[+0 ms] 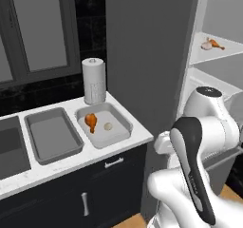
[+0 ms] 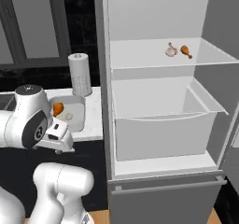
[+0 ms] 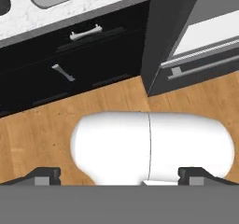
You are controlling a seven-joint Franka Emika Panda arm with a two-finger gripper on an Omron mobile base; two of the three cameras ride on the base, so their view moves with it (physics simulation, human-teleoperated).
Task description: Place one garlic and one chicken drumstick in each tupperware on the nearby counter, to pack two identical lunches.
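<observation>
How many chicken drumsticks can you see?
2: one drumstick in the right tray on the counter, another drumstick on the fridge shelf.

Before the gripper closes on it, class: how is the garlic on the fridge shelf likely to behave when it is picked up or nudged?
The garlic looks small and bulb-shaped, so it is probably light and may roll if nudged on the flat fridge shelf. Its rounded sides could slip between the fingers unless they are centred on it. The chicken drumstick lies close beside it, so a push might knock that too.
</observation>
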